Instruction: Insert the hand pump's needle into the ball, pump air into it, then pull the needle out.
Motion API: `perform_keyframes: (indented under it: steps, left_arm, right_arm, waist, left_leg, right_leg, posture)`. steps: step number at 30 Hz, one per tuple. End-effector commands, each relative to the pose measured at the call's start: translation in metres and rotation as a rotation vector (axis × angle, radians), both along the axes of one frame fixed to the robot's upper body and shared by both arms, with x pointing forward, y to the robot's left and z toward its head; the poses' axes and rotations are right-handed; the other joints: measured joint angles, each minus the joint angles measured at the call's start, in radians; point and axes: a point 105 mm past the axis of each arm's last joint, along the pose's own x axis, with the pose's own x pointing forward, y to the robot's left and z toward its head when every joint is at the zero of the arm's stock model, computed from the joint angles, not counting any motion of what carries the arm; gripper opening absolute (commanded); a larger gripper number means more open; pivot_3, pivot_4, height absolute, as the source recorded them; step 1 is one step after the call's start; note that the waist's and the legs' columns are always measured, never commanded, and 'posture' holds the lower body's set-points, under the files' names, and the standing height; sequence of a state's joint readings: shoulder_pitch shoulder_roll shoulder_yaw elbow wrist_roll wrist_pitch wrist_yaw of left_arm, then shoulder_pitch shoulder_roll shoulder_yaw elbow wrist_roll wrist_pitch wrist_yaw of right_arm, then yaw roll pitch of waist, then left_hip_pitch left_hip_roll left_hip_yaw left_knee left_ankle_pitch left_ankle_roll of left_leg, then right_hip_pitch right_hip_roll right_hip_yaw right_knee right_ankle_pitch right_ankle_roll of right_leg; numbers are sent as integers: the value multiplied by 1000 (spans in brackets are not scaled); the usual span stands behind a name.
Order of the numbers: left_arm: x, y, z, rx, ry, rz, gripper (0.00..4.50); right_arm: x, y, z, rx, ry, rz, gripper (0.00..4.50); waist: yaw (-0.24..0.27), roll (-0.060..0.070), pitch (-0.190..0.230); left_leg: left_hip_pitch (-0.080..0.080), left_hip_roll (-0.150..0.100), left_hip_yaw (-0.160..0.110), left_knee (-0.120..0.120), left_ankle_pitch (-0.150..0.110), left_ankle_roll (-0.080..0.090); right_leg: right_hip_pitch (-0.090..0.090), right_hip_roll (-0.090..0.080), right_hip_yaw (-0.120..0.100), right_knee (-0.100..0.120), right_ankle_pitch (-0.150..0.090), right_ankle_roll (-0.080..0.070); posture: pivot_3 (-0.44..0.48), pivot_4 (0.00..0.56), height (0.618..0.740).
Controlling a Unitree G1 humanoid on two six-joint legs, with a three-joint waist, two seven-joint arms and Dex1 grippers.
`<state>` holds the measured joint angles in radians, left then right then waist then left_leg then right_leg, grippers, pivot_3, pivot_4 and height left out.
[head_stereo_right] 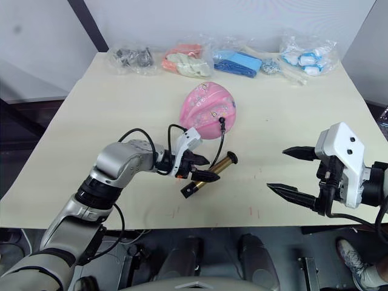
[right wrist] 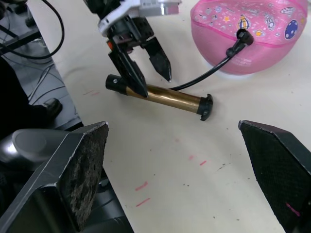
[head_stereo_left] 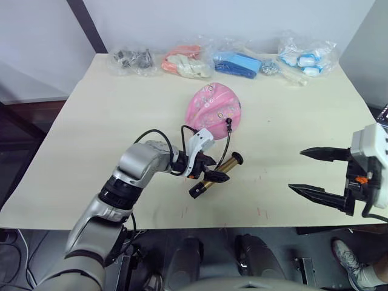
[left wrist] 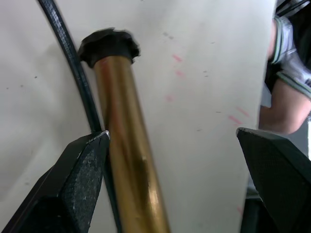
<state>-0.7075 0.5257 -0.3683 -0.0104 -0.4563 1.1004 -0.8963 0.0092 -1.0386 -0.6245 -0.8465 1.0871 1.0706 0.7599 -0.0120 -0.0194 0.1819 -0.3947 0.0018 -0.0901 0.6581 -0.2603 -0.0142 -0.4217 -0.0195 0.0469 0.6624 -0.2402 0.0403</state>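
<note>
Broadly, a pale cream table (head_stereo_left: 91, 121) carries everything, with a few small red marks on its near part and a plain light wall behind its far edge. Taking the ball (head_stereo_left: 214, 107) as landmark: it is pink, partly deflated and sagging, and sits on the tabletop beyond the middle. Along the far edge behind the ball lie four clear plastic bags: one with dark metal parts (head_stereo_left: 131, 59), one with orange and cream items (head_stereo_left: 185, 62), one with blue items (head_stereo_left: 237, 64), and one with white and blue items (head_stereo_left: 306, 58).

On the near side of the ball lies the hand pump (right wrist: 160, 96), its gold barrel flat on the table and angled. Its thin black hose (right wrist: 206, 77) curves up to a black fitting pressed against the ball's near face; the needle itself cannot be made out.

The left gripper (head_stereo_right: 203, 169) is at the pump, nearer than the ball, its fingers spread to either side of the barrel; both fingers are still above the pump, touching neither barrel nor hose. The right gripper (head_stereo_left: 315, 173) hovers well to the right of the ball and closer to the near edge, fingers wide apart and holding nothing.
</note>
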Motion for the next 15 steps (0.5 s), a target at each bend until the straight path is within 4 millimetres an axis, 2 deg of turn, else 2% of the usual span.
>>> perform_keyframes:
  steps: [1,15]
  left_arm:
    - [3,-9,7,-13,-38,-55,4477]
    - [13,-25,-12,41,-13,-111,4477]
  right_arm:
    - [-2,3,6,-7,-40,5,4500]
    - [-8,4,1,14,-43,-17,4500]
  waist:
    - [0,0,0]
    - [0,0,0]
  left_leg:
    - [0,0,0,1,0,0]
    - [-2,0,1,5,0,0]
  right_leg:
    - [0,0,0,0,0,0]
    - [1,0,-1,0,0,1]
  posture:
    - [0,150,740]
    - [0,150,740]
